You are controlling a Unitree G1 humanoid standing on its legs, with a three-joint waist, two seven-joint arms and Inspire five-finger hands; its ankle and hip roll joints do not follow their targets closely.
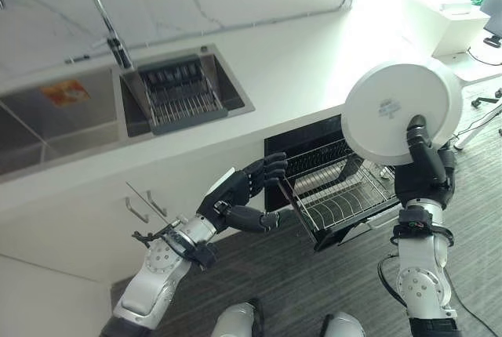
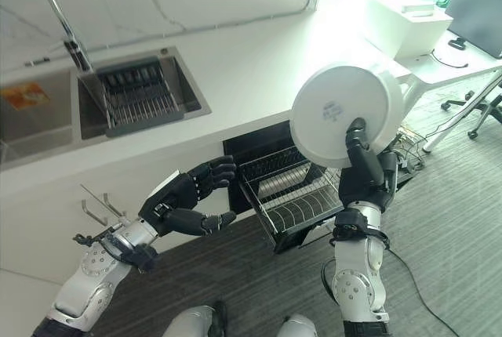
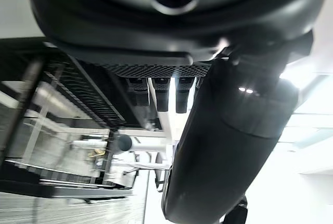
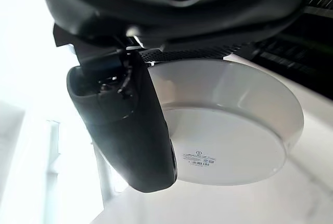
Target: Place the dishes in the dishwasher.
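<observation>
White stone countertop (image 1: 314,63) runs across the head views, with a stainless steel sink (image 1: 223,78) set into it holding a dark wire drainer basket (image 1: 180,94). Below the counter edge, the black dishwasher opening (image 1: 302,145) has its chrome wire rack (image 1: 345,196) pulled out over the grey floor; the rack looks bare of dishes as far as visible. The round white ceramic dish (image 1: 401,111), foot ring and underside facing the camera, is held up on edge by the right hand (image 1: 422,157), thumb lying across the base and fingers curled behind the rim; the right wrist view confirms the thumb pressed to the underside (image 4: 223,130). The dish sits above and slightly to the robot's right of the rack, clear of it, not touching. Left hand (image 1: 243,196) is at the rack's left front corner, fingers spread open near the wire rim, thumb out; it is not gripping the rack. Judgement: right hand is the working hand; the dish lies directly over the rack's right portion, so the coming move is down and to the left, turning the disc edge-on to the head camera so its edge drops between the tines.
</observation>
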